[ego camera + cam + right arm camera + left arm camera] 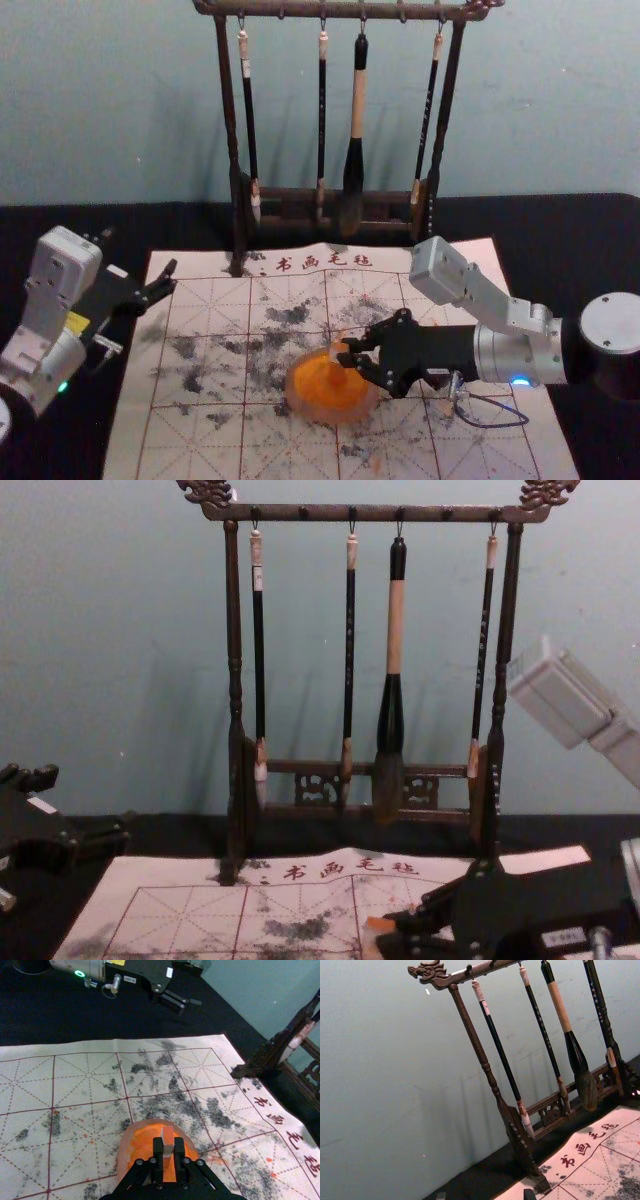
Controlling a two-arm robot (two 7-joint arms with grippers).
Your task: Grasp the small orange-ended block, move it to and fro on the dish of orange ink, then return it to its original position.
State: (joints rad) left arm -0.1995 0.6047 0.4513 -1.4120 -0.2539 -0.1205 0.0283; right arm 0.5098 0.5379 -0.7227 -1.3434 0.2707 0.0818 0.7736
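My right gripper (362,355) reaches in from the right, over the round dish of orange ink (330,390), shut on the small block (338,352). In the right wrist view the fingers of my right gripper (168,1152) pinch the pale block (168,1146), its orange end facing up, with the dish (137,1142) beneath it. Whether the block touches the ink cannot be told. The chest view has the block (376,932) at the tips of that gripper. My left gripper (138,268) is parked open at the left edge of the mat; its fingertips (529,1194) stand apart.
A wooden rack (335,12) with several hanging brushes stands behind the mat, against the wall. The white gridded mat (195,440) has black and orange stains and lies on a black cloth (560,230).
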